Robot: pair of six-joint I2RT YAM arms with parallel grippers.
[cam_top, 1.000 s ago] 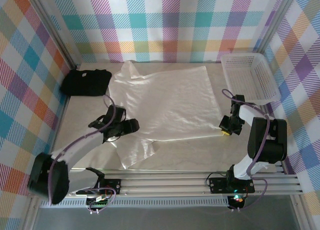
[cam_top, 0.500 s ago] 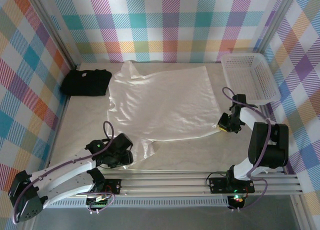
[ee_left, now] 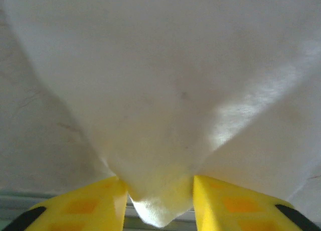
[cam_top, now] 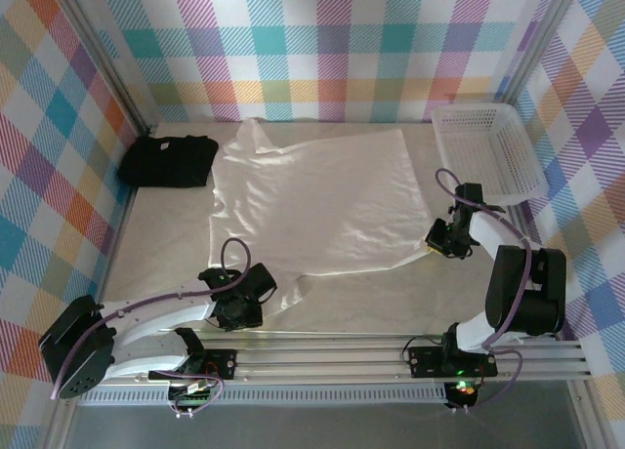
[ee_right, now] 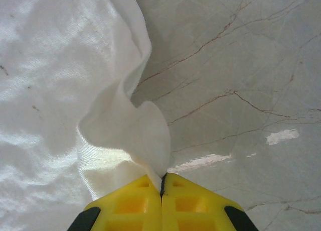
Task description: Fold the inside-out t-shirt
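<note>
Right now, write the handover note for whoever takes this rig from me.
Left claw: closing on a bunch of the plain white cotton t-shirt, at its near left corner.
Right claw: shut on a thin pinch of the shirt at its near right corner.
Shirt: spread mostly flat on the pale marbled table, between the black bundled garment at far left and the white plastic mesh basket at far right.
Done: near right corner gripped.
Left: gripping the near left corner and all the folding; no clear fold shows yet.
</note>
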